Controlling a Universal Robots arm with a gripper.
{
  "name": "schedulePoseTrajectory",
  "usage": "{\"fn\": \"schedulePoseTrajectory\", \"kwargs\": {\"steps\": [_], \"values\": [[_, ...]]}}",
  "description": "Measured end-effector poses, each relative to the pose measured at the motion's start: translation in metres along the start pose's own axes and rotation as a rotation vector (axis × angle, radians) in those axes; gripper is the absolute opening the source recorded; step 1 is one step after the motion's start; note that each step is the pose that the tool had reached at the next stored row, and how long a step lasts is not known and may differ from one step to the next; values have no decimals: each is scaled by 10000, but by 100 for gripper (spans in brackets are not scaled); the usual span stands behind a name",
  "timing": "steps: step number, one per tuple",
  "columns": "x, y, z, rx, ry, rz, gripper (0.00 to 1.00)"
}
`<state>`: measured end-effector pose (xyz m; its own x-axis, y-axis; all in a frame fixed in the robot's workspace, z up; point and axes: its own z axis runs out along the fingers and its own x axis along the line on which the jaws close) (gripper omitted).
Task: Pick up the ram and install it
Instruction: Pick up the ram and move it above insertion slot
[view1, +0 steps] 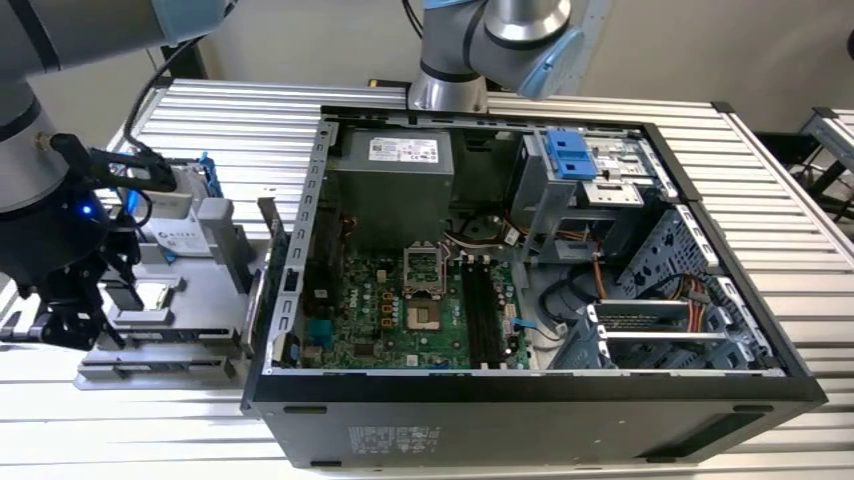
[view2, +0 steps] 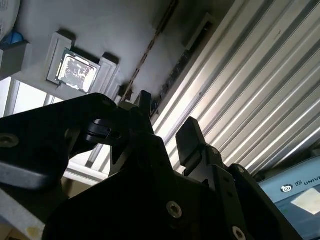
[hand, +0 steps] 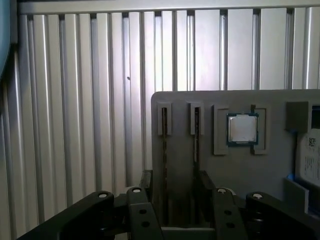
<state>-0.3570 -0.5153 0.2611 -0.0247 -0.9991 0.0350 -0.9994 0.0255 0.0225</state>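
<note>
Two ram sticks (hand: 164, 145), lower ends hidden behind the wide-spread hand (hand: 176, 186)

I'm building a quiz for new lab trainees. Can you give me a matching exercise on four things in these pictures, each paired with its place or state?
Things:
1. square silver CPU chip
2. thin dark ram stick
3. green motherboard
4. black tool

Places or states:
A. open, by the grey tray
B. inside the black computer case
C. on edge in a narrow slot of the tray
D. flat in a square recess of the tray

Pairs: 1-D, 2-C, 3-B, 4-A
</note>
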Motion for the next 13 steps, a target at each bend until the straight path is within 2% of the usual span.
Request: {"fn": "schedulePoseTrajectory", "kwargs": {"steps": [5,7,10,12,13], "values": [[-3,0,67,13,-19,2,100],[-2,-1,84,10,-50,0,100],[-4,-2,106,9,-168,-2,100],[-4,-2,115,5,-286,-6,100],[-5,-2,125,5,-316,-7,100]]}}
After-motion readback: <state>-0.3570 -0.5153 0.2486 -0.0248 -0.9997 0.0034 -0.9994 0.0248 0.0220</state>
